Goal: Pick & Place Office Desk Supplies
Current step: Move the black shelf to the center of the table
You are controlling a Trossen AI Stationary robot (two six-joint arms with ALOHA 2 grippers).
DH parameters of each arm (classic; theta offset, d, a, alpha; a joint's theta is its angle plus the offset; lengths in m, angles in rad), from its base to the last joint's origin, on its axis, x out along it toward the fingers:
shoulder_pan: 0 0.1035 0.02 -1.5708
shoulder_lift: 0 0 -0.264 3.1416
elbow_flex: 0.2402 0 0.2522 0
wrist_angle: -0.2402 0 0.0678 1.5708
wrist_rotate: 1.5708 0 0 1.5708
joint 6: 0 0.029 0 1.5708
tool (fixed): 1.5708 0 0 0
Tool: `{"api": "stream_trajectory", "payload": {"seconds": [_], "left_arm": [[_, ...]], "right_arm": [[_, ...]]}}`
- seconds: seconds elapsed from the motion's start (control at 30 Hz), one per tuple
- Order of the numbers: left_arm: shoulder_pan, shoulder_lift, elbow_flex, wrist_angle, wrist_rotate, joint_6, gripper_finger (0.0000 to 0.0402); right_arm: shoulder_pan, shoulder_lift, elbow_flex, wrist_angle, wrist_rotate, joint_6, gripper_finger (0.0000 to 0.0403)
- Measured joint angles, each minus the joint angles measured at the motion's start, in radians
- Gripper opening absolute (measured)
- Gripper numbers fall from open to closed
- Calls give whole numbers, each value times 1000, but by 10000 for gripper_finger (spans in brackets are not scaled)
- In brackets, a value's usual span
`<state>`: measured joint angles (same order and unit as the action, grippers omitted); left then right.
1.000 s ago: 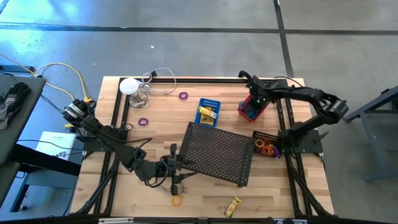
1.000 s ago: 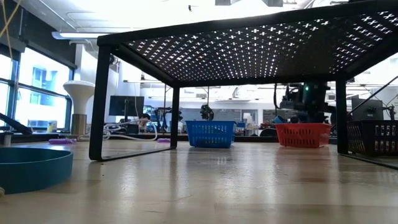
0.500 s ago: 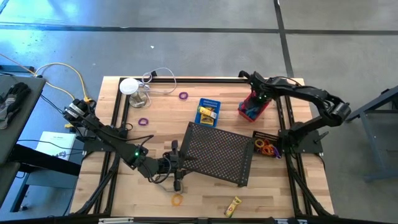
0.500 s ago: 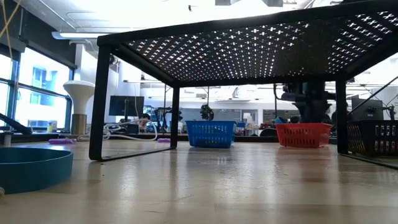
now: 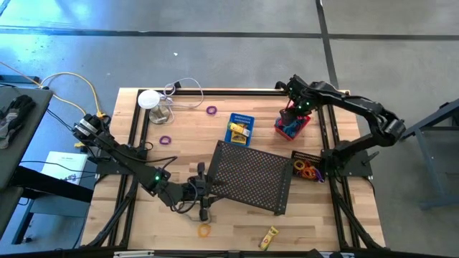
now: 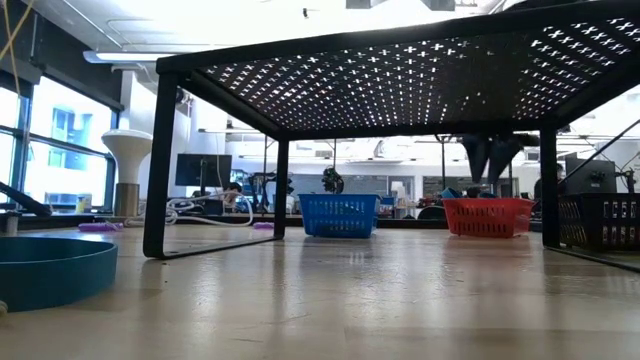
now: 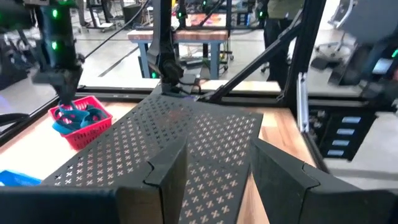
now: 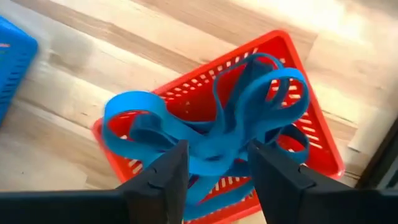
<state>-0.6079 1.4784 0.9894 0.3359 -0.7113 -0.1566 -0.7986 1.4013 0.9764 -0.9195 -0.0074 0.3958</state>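
My right claw (image 5: 292, 109) hangs over the red basket (image 5: 292, 125) at about two o'clock on the counter (image 5: 186, 136), fingers spread with nothing between them. A tangle of blue rubber-band loops (image 8: 211, 140) lies heaped in that basket directly below. My left claw (image 5: 203, 193) waits at seven o'clock, fingers spread and empty, just beside the black mesh shelf (image 5: 251, 175) at the centre of the counter. A blue basket (image 5: 240, 129) with yellow packets (image 5: 238, 130) sits at twelve o'clock from the shelf. A black basket (image 5: 307, 167) holding orange rings (image 5: 310, 172) stands at three o'clock. Purple rings (image 5: 166, 140) lie loose toward ten and eleven o'clock, and an orange ring (image 5: 204, 230) and a yellow packet (image 5: 269, 237) lie at six o'clock.
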Motion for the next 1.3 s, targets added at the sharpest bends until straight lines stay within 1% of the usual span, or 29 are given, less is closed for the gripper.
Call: {"api": "stream_trajectory", "payload": {"seconds": [0.13, 0.27, 0.37, 0.43, 0.53, 0.67, 0.77, 0.83, 0.9, 1.1, 1.17, 1.3], "left_arm": [[-4, 0, 0, -36, 0, 0, 166], [-6, 0, 0, -37, 0, -6, 166], [-6, 0, 0, -38, 0, -39, 166], [-6, 0, 0, -49, 0, -59, 166], [-10, 0, 0, -85, 0, -88, 166], [-15, 0, 0, -122, 0, -94, 166], [-17, 0, 0, -155, 0, -111, 166], [-17, 0, 0, -170, 1, -113, 166], [-17, 0, 0, -204, 0, -123, 166], [9, 2, 0, -268, 1, -151, 166], [18, 4, 0, -272, 5, -152, 166], [40, 4, 0, -272, 62, -151, 166]], "right_arm": [[3, -67, 1, -6, 7, -14, 149], [25, -164, 1, -17, 7, -23, 148], [63, -257, 1, -15, -13, -24, 148], [106, -322, 1, -14, -52, -26, 148], [211, -415, 1, -12, -127, -26, 148], [405, -507, 1, -7, -236, -1, 148], [574, -534, 1, 23, -253, 62, 148], [707, -543, 1, 45, -208, 116, 148], [849, -543, 0, 57, -128, 165, 148], [1236, -497, -63, 135, 62, 431, 148], [1340, -469, -80, 162, 119, 514, 148], [1513, -376, -95, 180, 251, 640, 148]]}}
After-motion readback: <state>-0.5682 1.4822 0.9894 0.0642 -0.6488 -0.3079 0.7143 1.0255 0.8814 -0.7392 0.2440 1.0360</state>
